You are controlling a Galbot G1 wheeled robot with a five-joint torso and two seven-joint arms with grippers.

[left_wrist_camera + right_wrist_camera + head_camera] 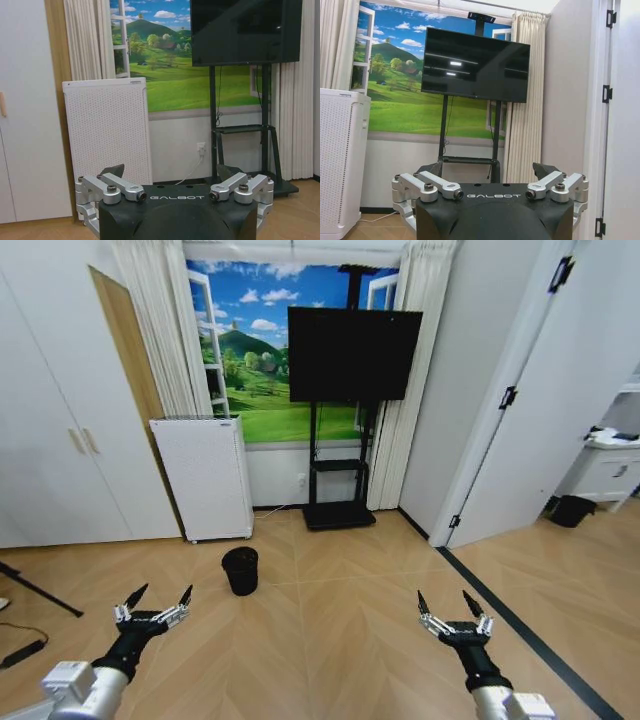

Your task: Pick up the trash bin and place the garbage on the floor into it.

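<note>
The trash bin [240,570], small, black and round, stands upright on the wooden floor in the head view, a little in front of the white appliance. My left gripper [160,596] hovers open to the near left of the bin, well short of it. My right gripper [450,604] hangs open farther right over bare floor. Both point toward the far wall, and each wrist view shows its own gripper, left [170,174] and right [487,171], with fingers spread and nothing between them. The garbage is out of view.
A white perforated appliance [203,478] stands against the wall behind the bin. A black TV on a stand [350,355] sits to its right. A wider dark bin [572,510] lies past the open door at right. A tripod leg [40,590] and cable cross the floor at left.
</note>
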